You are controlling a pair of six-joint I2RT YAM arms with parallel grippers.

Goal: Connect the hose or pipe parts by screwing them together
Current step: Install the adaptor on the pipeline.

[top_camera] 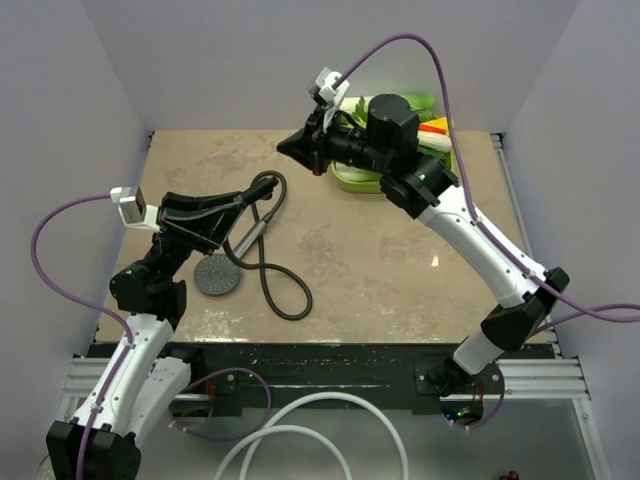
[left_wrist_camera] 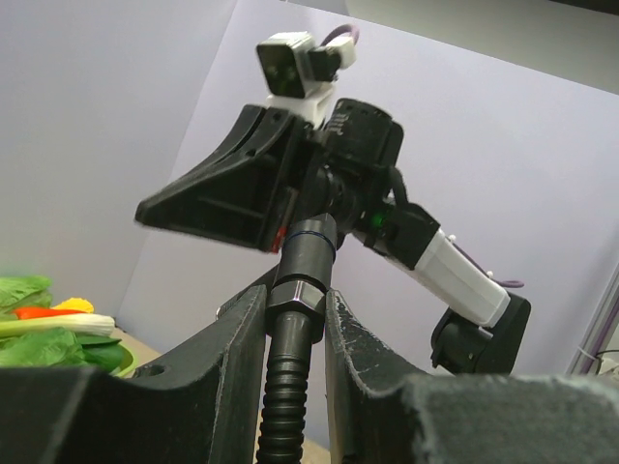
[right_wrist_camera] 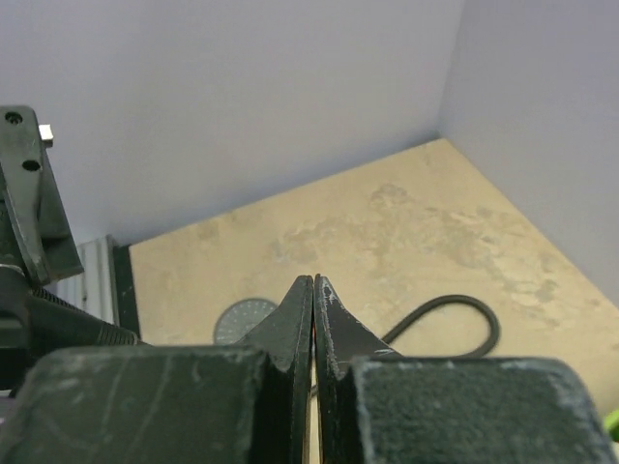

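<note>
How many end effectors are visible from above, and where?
2. The left end effector is raised over the table's left side, closed on the black hose. The right end effector is raised over the far middle, shut, seemingly empty. None appears hidden.

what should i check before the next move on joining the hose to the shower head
1. Left pincer gripping the long thin black ribbed hose at its end connector: ok.
2. Hose end joined to anything: not ok, it points up free.
3. Right pincer ready to grasp: not ok, shut on nothing, hanging above the beige table.
4. Dark grey shower head with round disc face reachable: ok, lying in the open on the table.
5. Hose slack: ok, loose loop on the table.
6. Threads inside the connector: cannot tell.
</note>
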